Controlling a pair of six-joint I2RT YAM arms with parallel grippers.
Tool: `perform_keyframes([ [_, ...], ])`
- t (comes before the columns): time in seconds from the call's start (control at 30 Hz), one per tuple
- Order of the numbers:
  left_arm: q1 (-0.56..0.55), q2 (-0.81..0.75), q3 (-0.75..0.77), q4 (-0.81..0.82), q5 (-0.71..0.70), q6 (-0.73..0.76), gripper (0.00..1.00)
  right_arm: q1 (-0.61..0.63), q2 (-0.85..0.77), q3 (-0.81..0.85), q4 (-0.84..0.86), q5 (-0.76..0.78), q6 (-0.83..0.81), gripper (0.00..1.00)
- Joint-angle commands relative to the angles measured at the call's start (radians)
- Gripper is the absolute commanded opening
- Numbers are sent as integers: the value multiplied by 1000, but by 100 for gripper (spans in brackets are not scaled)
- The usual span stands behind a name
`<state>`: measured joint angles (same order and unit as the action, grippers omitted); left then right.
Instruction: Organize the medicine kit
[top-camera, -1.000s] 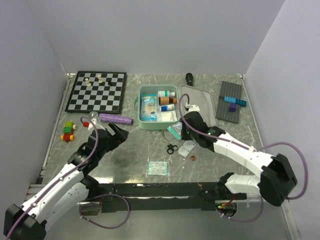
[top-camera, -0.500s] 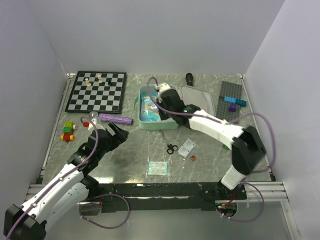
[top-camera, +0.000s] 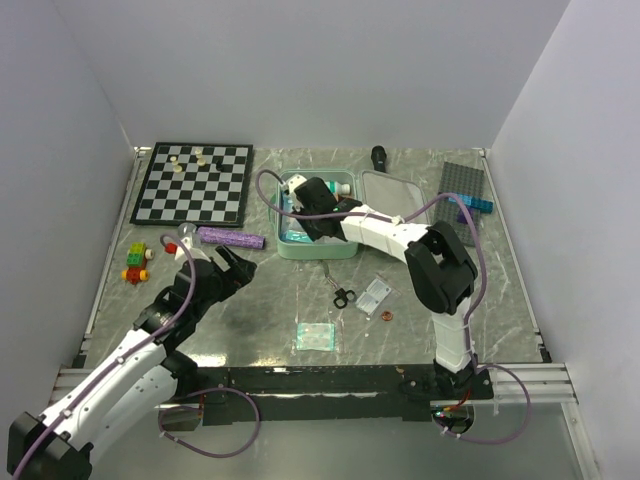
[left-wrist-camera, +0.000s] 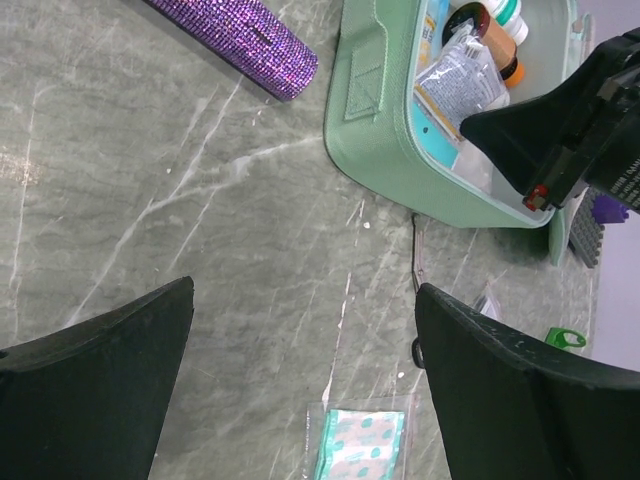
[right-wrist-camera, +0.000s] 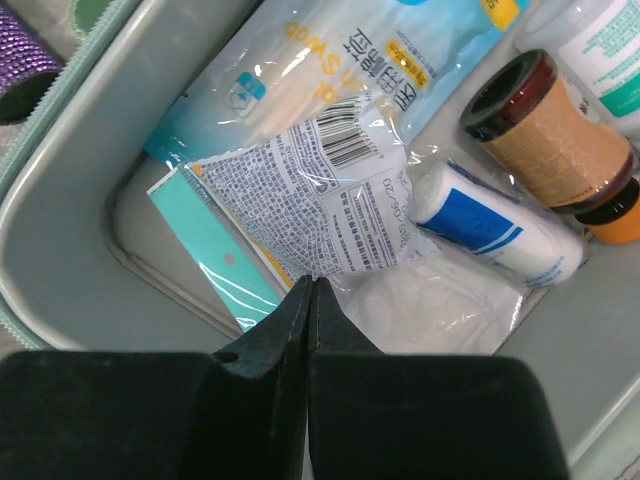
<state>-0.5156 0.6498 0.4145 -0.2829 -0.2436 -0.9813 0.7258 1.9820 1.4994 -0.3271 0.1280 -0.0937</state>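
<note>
The tightly closed right gripper (right-wrist-camera: 308, 288) is hanging over sachets (right-wrist-camera: 340, 200) in the medicine kit (top-camera: 300, 251), while the left gripper (left-wrist-camera: 305, 300) is gaping empty.

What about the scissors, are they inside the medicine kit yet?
No, the scissors lie on the table in front of the medicine kit, outside it.

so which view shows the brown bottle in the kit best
Right wrist: the brown bottle lies close and sharp. Left wrist catches a small part at its top edge; in top external the right arm seems to cover it.
</note>
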Motion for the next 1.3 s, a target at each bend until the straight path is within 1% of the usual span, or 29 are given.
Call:
perform_keyframes([
  [0.0, 2, 24, 12, 22, -8, 20, 96, -5, -37, -22, 25, -45, -69, 0],
  [0.17, 2, 43, 17, 34, -3, 23, 96, -3, -55, -53, 39, -82, -58, 0],
  [0.27, 3, 45, 20, 25, -3, 23, 96, -5, -63, -51, 36, -33, -26, 0],
  [0.47, 3, 17, 30, 24, -20, 16, 96, -28, -224, -76, 42, 27, 141, 0],
  [0.6, 2, 14, 90, 71, -8, 61, 98, -28, -369, -97, 10, -66, 183, 0],
  [0.7, 3, 5, 125, 177, 84, 133, 99, -25, -480, -161, 11, -190, 209, 0],
  [0.73, 2, -1, 129, 233, 136, 157, 99, -25, -518, -194, 25, -227, 219, 0],
  [0.77, 2, -7, 127, 305, 188, 174, 97, -23, -563, -236, 40, -258, 236, 0],
  [0.83, 2, -16, 110, 439, 318, 202, 96, -20, -638, -322, 65, -318, 264, 0],
  [0.9, 2, -16, 89, 555, 424, 190, 96, -12, -701, -390, 82, -346, 296, 0],
  [0.93, 2, -10, 75, 632, 455, 176, 96, -6, -725, -409, 83, -358, 311, 0],
  [1.0, 2, 10, 49, 730, 515, 147, 96, 6, -771, -450, 88, -357, 336, 0],
  [1.13, 0, 108, 56, 833, 613, 118, 96, 35, -811, -490, 95, -349, 365, 0],
  [1.27, 2, 189, 98, 812, 656, 131, 96, 66, -830, -501, 88, -343, 361, 0],
])
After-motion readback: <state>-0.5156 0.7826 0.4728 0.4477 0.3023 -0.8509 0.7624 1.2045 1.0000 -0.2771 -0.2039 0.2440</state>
